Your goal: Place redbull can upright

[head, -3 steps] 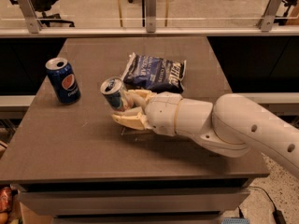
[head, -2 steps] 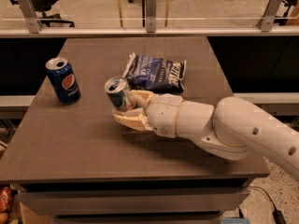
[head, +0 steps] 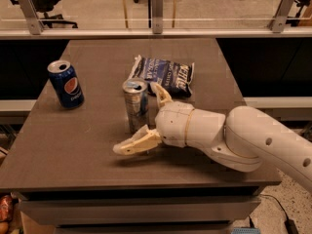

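Redbull can (head: 135,105), a slim, tall metal cylinder in silver and blue with a silver open top, stands upright on the flat grey-brown table (head: 73,150), near the middle of its surface. The cream-coloured two-finger gripper (head: 136,118) sits low over the table right at the can, reaching in from the right on a thick, rounded white robot arm (head: 253,140). Its jaws are spread wide apart and are not clamped on anything. One finger (head: 139,143) lies stretched out in front of the can's base, and the other rises just beside the can's right side, near its top. Whether either finger touches the can cannot be told. A wider dark blue Pepsi can (head: 66,84) stands upright well to the left, near the table's left edge. A crumpled dark blue snack bag with white lettering (head: 165,74) lies flat just behind the slim can and the gripper.
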`<state>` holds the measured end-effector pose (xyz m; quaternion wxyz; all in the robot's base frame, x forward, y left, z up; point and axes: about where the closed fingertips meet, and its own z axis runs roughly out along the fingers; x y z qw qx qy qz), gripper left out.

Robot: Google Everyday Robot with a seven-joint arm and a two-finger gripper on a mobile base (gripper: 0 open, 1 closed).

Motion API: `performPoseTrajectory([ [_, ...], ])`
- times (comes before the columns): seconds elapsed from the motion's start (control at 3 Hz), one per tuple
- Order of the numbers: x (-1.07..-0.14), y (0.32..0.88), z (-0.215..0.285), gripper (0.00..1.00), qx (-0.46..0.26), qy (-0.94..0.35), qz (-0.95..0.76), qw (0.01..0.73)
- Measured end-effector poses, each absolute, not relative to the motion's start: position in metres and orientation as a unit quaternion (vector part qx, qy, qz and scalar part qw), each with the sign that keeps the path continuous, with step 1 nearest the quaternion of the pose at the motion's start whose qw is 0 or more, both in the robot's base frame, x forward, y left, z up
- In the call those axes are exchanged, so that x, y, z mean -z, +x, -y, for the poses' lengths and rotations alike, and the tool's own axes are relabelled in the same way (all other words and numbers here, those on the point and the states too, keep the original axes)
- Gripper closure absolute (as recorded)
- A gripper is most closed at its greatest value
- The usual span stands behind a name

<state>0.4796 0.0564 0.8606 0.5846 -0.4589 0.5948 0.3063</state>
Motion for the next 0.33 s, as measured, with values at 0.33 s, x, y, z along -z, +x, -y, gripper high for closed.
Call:
performPoseTrajectory([
  [0.33,-0.8603,0.4795,-0.0563,0.00,-0.308,-0.459,-0.594,0.585],
])
